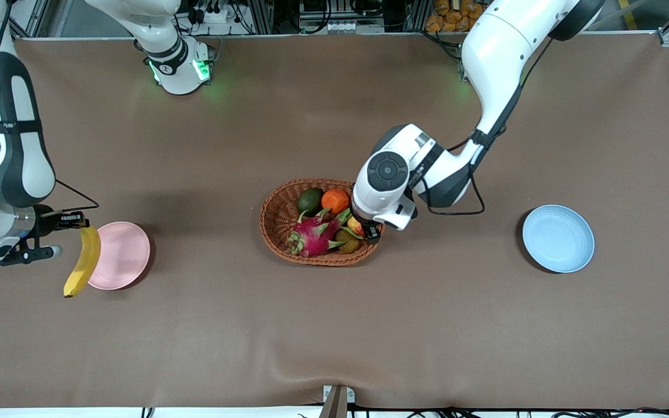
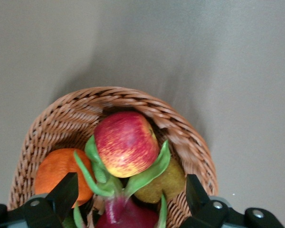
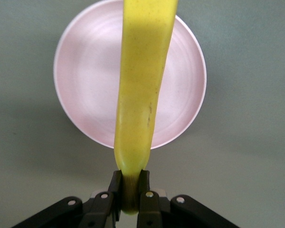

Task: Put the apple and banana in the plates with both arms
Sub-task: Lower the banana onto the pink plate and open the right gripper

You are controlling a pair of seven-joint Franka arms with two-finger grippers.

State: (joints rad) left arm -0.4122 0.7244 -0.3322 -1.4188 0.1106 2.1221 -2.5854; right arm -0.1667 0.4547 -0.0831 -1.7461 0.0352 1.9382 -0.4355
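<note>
The banana [image 1: 83, 260] was long, slim and plain yellow, held up in the air by its stem end at the lower left of the front frame, its body overlapping the rim of the pale pink plate [image 1: 122, 255]. That plate lay flat on the table, bare. The apple [image 1: 356, 225], red with yellow streaks, sat in the basket at frame centre, atop the other fruit. The pale blue plate [image 1: 558, 238] lay flat and bare at the right of the frame.
</note>
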